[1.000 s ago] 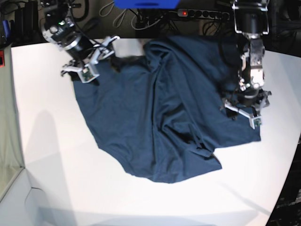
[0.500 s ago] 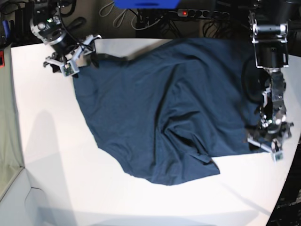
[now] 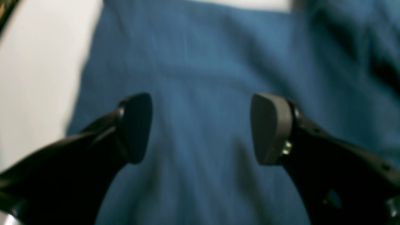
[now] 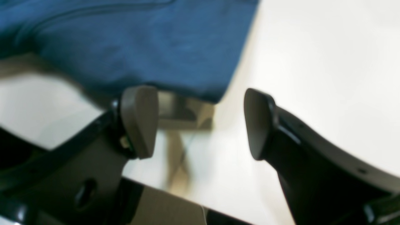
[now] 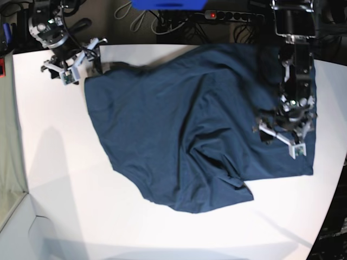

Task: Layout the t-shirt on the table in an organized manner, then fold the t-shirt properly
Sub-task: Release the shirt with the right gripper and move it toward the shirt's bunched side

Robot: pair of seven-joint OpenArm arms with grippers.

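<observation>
The dark navy t-shirt lies spread over the white table, with creases near its lower middle. My left gripper hovers open over the shirt's right part. The left wrist view shows my left gripper with both pads apart above blurred blue cloth, holding nothing. My right gripper stands open at the table's far left corner, just off the shirt's upper left corner. In the right wrist view, my right gripper is empty over bare table, and the shirt's corner lies just beyond its fingertips.
A power strip with a red light, cables and a blue object sit behind the table's far edge. The table's curved edge runs close to the shirt's right side. Bare white tabletop stretches along the front and left.
The shirt was pulled wider, and its right edge now lies further right. My left gripper came back up from the lower right corner over the cloth. My right gripper shifted slightly left.
</observation>
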